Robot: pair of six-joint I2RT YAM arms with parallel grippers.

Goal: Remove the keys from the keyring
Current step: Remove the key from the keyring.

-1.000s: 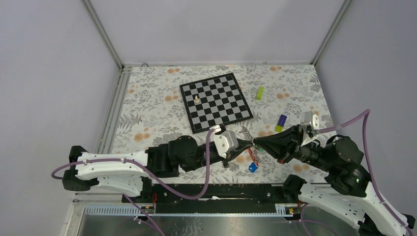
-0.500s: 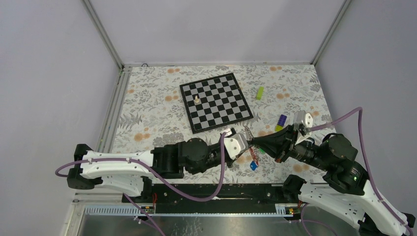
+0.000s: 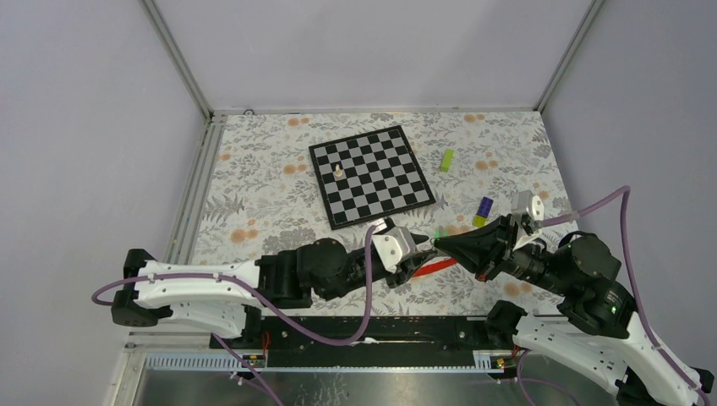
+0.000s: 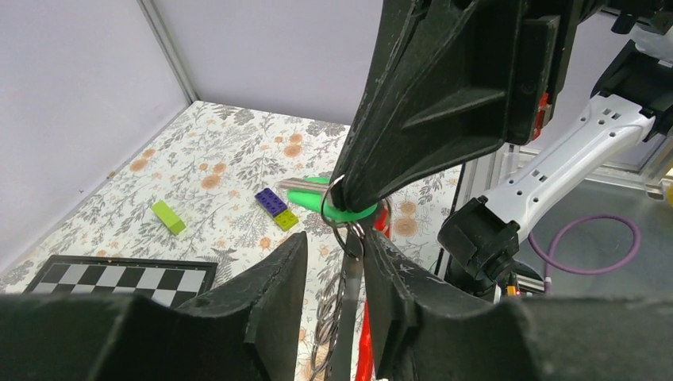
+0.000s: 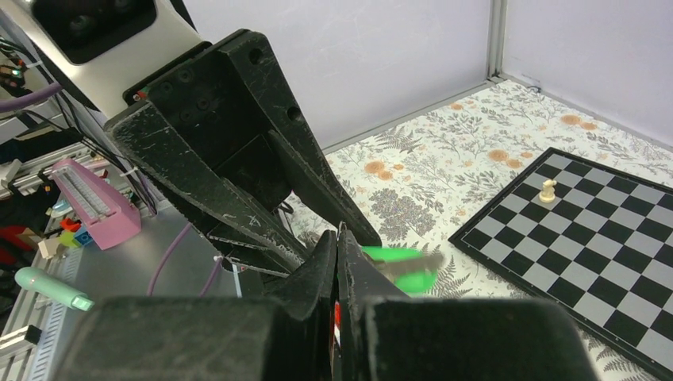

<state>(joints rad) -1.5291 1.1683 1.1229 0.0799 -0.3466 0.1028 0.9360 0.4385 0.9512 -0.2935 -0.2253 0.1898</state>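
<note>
Right gripper [image 3: 437, 244] clamps the keyring over the desk [image 3: 254, 194].
Top: red strap [image 3: 434, 268] trails below, chessboard [image 3: 372, 175] behind. Left wrist: left gripper [image 4: 337, 236] narrowly flanks the keyring [image 4: 349, 238]; hold unclear. Right wrist: jaws closed, key jutting sideways.

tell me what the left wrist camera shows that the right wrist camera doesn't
Only the left wrist view: the lime block, the purple and yellow block, the right hand from the front, and the ring below it, which I cannot make out in the other view. Only the right wrist view: the pale chess piece standing on the board, and the left hand from the front. Both: the green key, the chessboard and the floral table.
</note>
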